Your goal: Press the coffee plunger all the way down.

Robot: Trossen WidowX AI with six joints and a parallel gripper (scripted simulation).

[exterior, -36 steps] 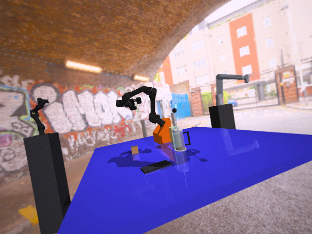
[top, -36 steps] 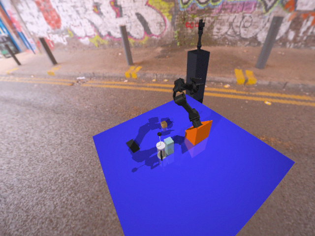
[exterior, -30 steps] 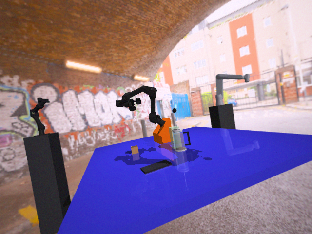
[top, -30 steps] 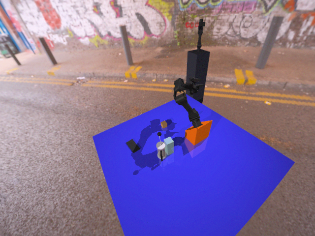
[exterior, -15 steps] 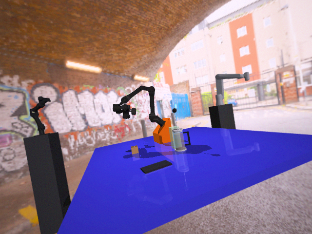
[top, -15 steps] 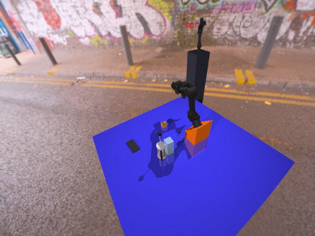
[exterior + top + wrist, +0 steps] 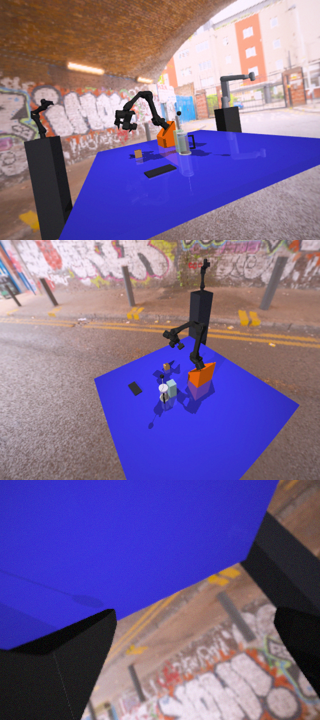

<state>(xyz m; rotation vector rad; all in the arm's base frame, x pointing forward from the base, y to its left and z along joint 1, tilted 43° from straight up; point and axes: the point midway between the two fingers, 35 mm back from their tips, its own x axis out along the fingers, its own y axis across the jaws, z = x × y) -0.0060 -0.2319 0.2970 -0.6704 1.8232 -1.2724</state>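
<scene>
Pincer spread wide and empty, high above the table, with the coffee press below and off to one side.

The pincer (image 7: 176, 345) is held fully open with nothing between its fingers. The coffee press (image 7: 163, 395) stands upright on the table (image 7: 206, 436), well below the pincer and toward the near edge in the top view, just beside a pale green box (image 7: 171, 388). The plunger knob (image 7: 162, 376) is raised on its rod, whose long axis is vertical, so a descent from directly overhead is judged necessary. The press is not seen in the wrist view.
</scene>
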